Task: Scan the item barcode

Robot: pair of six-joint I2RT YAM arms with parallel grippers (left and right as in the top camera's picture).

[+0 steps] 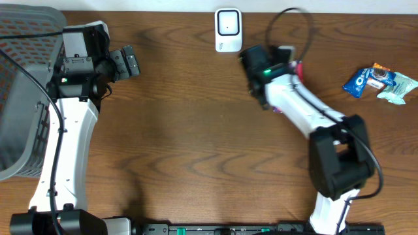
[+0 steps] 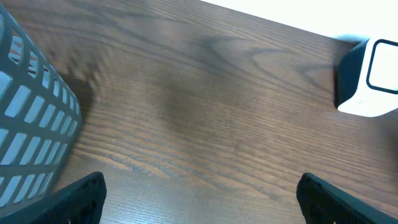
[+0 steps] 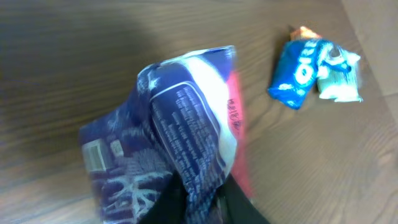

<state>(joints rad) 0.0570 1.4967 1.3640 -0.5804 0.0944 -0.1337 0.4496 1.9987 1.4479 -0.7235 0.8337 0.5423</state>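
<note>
1. The right gripper (image 3: 202, 202) had the blue packet (image 3: 180, 137) between its fingers, near the white scanner (image 1: 228, 29) at top centre of the overhead view; how firmly, we could not tell.
2. The left gripper (image 2: 202, 196) stood wide open and empty.
3. We feared a loose hold would drop the packet onto the tabletop (image 1: 196, 130), or crumpled film would hide the barcode.

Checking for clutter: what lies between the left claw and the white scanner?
Only bare table lies between the left claw and the white scanner. Both the overhead and left wrist views show it.
</note>
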